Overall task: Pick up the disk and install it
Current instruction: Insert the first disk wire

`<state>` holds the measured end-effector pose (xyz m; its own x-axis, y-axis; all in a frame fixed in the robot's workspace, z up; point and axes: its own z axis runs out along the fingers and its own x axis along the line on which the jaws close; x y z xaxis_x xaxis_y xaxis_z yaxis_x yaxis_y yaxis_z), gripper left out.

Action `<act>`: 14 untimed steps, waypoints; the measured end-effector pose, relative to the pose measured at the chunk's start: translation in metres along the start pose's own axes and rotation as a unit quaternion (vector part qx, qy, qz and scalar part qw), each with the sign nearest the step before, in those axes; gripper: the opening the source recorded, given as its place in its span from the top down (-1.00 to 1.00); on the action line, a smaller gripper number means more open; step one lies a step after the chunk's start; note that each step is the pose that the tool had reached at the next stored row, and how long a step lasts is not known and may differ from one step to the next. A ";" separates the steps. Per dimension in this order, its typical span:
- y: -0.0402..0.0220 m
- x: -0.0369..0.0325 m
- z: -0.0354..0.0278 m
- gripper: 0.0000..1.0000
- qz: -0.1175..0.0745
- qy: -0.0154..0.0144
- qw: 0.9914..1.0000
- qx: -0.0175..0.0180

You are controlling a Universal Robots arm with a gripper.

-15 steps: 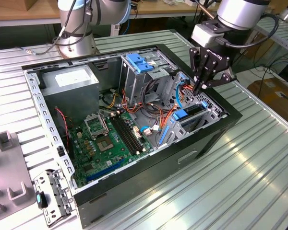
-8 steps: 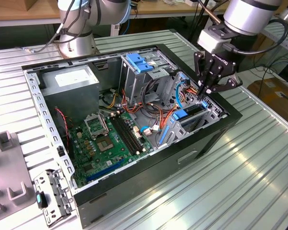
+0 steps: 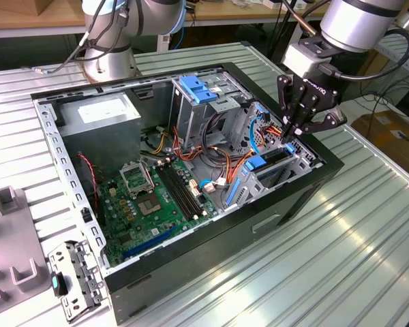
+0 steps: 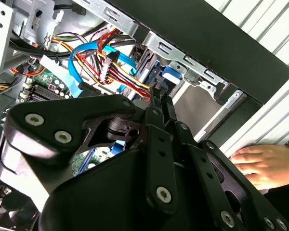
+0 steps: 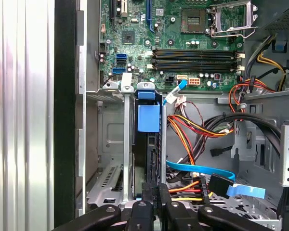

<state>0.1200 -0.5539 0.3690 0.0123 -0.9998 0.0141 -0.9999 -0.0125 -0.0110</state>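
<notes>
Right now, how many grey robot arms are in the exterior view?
2. One grey robot arm stands behind the black computer case, at the exterior view's left; the other, with the black gripper, hangs over the case at that view's right.

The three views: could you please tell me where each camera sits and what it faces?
Exterior view: off the arm, looking down into the open case; shows arm and tool.
First wrist view: on the wrist, looking along the tool at the disk and motherboard.
Second wrist view: on the wrist, looking past the tool at cables and a person's hand.
Shared: both wrist views show the tool.
</notes>
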 end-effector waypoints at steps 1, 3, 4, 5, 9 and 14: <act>0.0000 0.0000 0.0000 0.67 0.000 0.000 1.000 0.000; 0.0000 0.0000 0.0000 0.67 0.000 0.000 1.000 0.000; 0.0000 0.0000 0.0000 0.67 0.000 0.000 1.000 0.000; 0.0000 0.0001 0.0000 0.67 0.000 0.000 1.000 0.000; 0.0000 0.0001 0.0001 0.67 0.000 0.000 1.000 0.000; 0.0008 0.0093 0.0003 0.67 0.000 -0.003 1.000 0.000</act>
<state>0.1193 -0.5633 0.3688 0.0124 -0.9999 0.0072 -0.9999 -0.0125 -0.0111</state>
